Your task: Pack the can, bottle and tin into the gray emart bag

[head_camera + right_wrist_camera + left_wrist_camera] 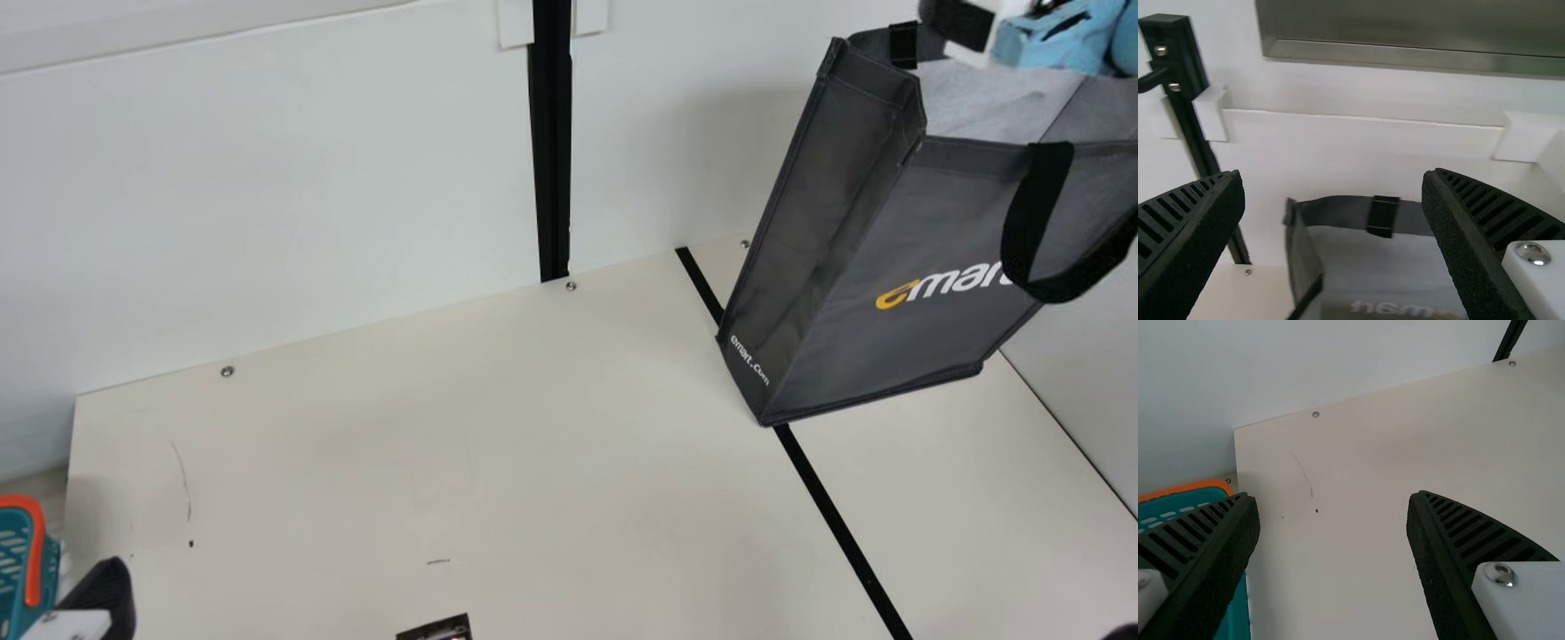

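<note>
**Right gripper open at the bag, with the packing count unproven**

Your right gripper point(1333, 175) had its ribbed fingers wide apart and nothing between them, with the gray emart bag point(907, 356) ahead of and below them in the right wrist view. Beside that arm's white mount, at the main view's upper right, was a light-blue thing point(1058, 40) you couldn't have identified from there.

The bag stood on the cream table point(400, 462) over a black strip point(827, 507), its mouth spread and a black handle point(1024, 218) looping down its front. Its floor was hidden, so you could not tell whether the can, bottle or tin lay inside.

Farther out, your left gripper point(1335, 497) was also spread and empty, close to a teal basket point(36, 551) with an orange rim. A dark printed piece point(440, 628) poked in at the main view's lower edge; whether it was the tin, you could not say.

The step in hand looked like a pause between placements, or the end of one. The next move called for lifting the right fingers clear of the handle, which could have snagged and tipped the bag, then checking that dark piece and, if it was an item to pack, fetching it.
</note>
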Robot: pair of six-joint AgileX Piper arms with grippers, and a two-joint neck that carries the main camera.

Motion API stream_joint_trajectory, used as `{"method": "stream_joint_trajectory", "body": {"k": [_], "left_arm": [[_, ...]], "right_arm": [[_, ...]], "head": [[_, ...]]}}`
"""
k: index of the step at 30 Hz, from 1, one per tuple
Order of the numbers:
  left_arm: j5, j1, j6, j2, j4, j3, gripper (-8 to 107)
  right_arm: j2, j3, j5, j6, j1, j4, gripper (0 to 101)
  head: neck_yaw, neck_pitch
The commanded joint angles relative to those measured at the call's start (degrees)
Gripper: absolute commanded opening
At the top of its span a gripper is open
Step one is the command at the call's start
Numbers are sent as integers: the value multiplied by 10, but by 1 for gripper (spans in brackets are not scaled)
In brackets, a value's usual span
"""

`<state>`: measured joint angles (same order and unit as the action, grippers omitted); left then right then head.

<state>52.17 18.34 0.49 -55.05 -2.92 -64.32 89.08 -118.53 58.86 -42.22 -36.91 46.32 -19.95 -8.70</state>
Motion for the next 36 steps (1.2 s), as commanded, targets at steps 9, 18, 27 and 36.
{"method": "stream_joint_trajectory", "body": {"k": [9,18,27,36], "left_arm": [[0,0,0,0,0,0,90],[0,0,0,0,0,0,90],[0,0,0,0,0,0,90],[0,0,0,0,0,0,90]], "right_arm": [[-69,115,-20,-19,81,-6,91],[-132,216,-44,-22,145,-19,91],[-195,313,-89,-10,208,-62,91],[-250,385,-130,25,259,-121,91]], "head": [[0,-13],[0,-13],[0,-13],[0,-13]]}}
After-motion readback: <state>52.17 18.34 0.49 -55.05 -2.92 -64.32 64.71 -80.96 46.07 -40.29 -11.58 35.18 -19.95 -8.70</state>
